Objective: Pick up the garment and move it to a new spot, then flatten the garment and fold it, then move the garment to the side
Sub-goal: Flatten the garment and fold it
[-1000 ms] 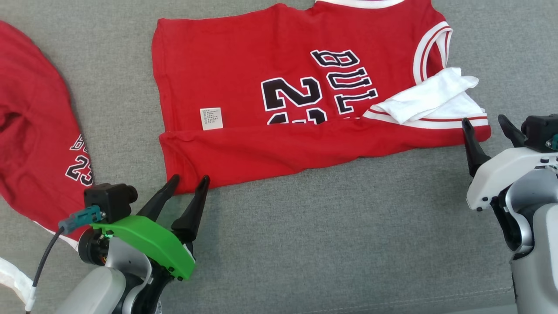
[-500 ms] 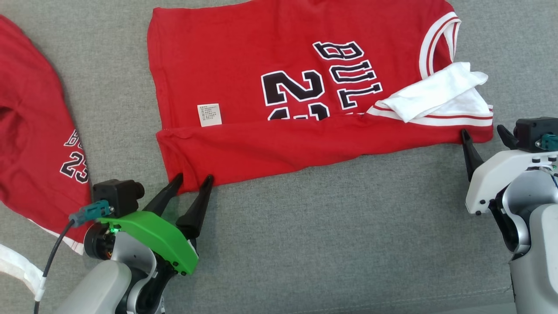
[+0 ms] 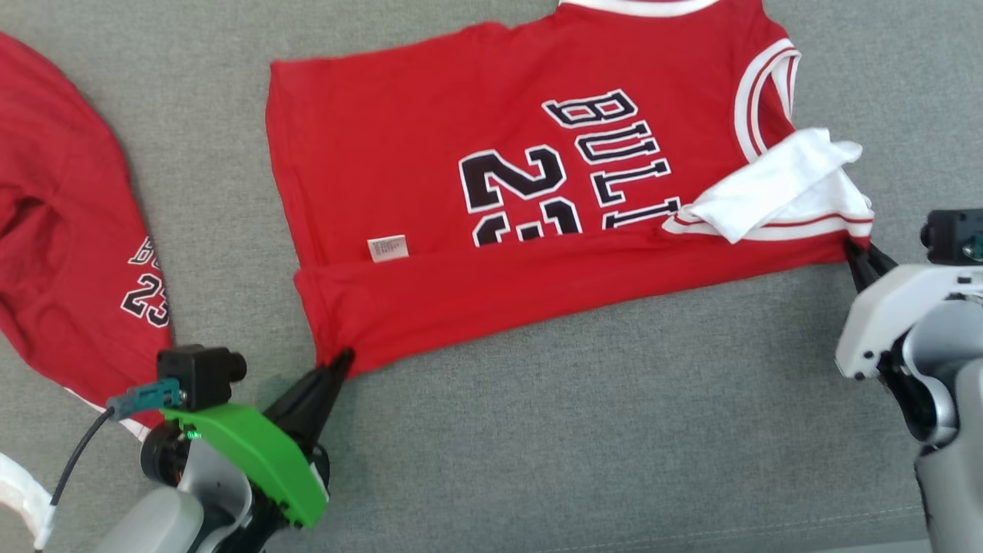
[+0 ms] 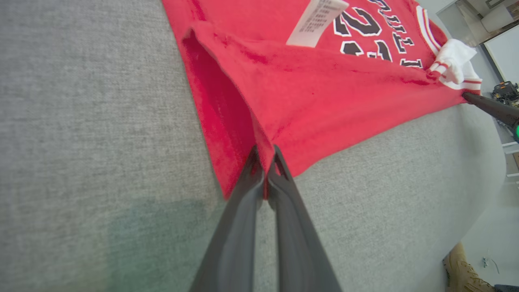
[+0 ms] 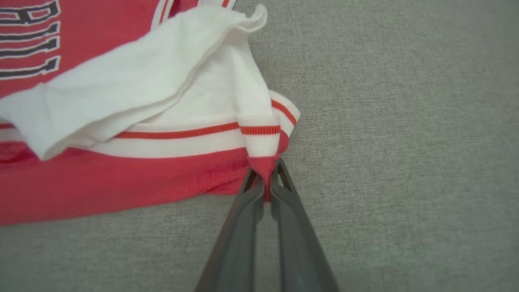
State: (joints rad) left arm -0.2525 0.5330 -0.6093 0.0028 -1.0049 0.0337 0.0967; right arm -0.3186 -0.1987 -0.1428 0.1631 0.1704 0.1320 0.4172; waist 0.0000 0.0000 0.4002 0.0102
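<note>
Right now I am clamping both pincers on the red jersey (image 3: 430,161), which is lying spread across the far middle of the grey fabric-covered table (image 3: 576,430). My left pincer (image 3: 342,359) is pressing its fingers together on the jersey's near-left corner, and the cloth there is bunching into a small peak between them. My right pincer (image 3: 854,250) is pinching the near-right corner, just below the white-and-red ribbed band.

My left arm is reaching up from the table's near-left corner under its green cover, fingers pointing away and slightly right. My right arm is coming in from the right edge in its white casing, fingers angling away and to the left.

A strip of the jersey is lying doubled over along its near side, covering the lower part of the black number and touching the white label (image 3: 387,248), whose print I am finding too small to read. A white flap (image 3: 776,188) is resting on the right shoulder. The far armhole is running off the top of my head view. A second red garment (image 3: 61,230) is lying by the left edge, partly cut off.
</note>
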